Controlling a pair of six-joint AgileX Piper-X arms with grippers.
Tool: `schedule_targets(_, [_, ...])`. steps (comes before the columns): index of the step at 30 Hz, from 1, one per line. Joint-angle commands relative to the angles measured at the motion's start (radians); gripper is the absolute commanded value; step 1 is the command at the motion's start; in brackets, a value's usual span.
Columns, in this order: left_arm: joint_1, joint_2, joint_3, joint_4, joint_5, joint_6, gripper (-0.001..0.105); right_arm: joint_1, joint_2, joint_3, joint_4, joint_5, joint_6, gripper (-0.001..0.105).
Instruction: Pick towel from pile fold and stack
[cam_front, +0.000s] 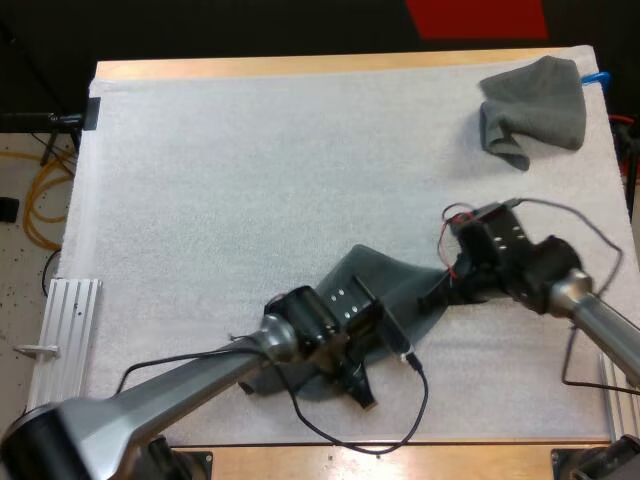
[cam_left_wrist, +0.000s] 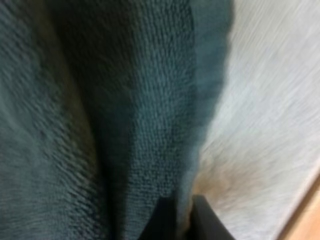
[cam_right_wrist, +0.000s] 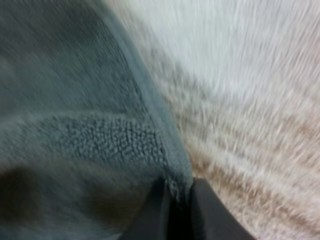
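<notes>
Nearest, at the near edge of the white mat (cam_front: 250, 180), my left claw (cam_left_wrist: 181, 222) is pinched narrow on a fold of the dark grey-green towel (cam_front: 385, 285), with cloth pressed between its two black fingers. Just to the right, my right claw (cam_right_wrist: 175, 215) grips the same towel by its hemmed border, its fingers closed onto the cloth from both sides. The towel lies bunched and part-raised between the two claws, on the near half of the mat and a little right of centre. A second, crumpled towel (cam_front: 535, 110) sits well apart at the far right corner of the mat, close to the wooden tabletop (cam_front: 300, 66) edge there; it looks to be what is left of the pile. I judge the pick as done and the fold as the step in hand, with the cloth not yet laid flat and nothing stacked. The next move calls for both claws to hold their pinch and travel together, drawing the towel taut so it spreads without creases before one edge is carried over the other. Uneven pull would likely skew the fold.
</notes>
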Motion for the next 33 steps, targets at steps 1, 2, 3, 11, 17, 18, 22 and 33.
schedule_targets(1, [0.008, -0.033, -0.028, 0.020, 0.023, 0.001, 0.000, -0.003, -0.044, -0.029, 0.012, -0.009, -0.012, 0.000])
schedule_targets(2, [0.029, -0.062, -0.057, 0.038, 0.048, 0.003, 0.000, -0.003, -0.077, -0.054, 0.027, -0.001, -0.012, 0.000])
schedule_targets(3, [0.051, -0.086, -0.080, 0.052, 0.074, 0.007, 0.000, -0.003, -0.101, -0.077, 0.040, 0.011, -0.012, 0.000])
schedule_targets(11, [0.276, -0.215, -0.281, 0.200, 0.312, 0.027, 0.000, 0.006, -0.224, -0.288, 0.177, 0.029, -0.012, 0.000])
schedule_targets(17, [0.304, -0.275, -0.359, 0.277, 0.459, 0.028, 0.000, 0.096, -0.228, -0.417, 0.353, 0.027, -0.011, 0.000])
schedule_targets(18, [0.301, -0.285, -0.365, 0.291, 0.459, 0.028, 0.000, 0.112, -0.228, -0.430, 0.374, 0.027, -0.009, 0.000])
schedule_targets(22, [0.295, -0.321, -0.373, 0.351, 0.459, 0.027, 0.000, 0.177, -0.228, -0.456, 0.474, 0.027, 0.035, 0.000])
schedule_targets(33, [0.295, -0.370, -0.362, 0.404, 0.404, 0.017, 0.000, 0.291, -0.228, -0.461, 0.651, 0.027, 0.190, 0.000])
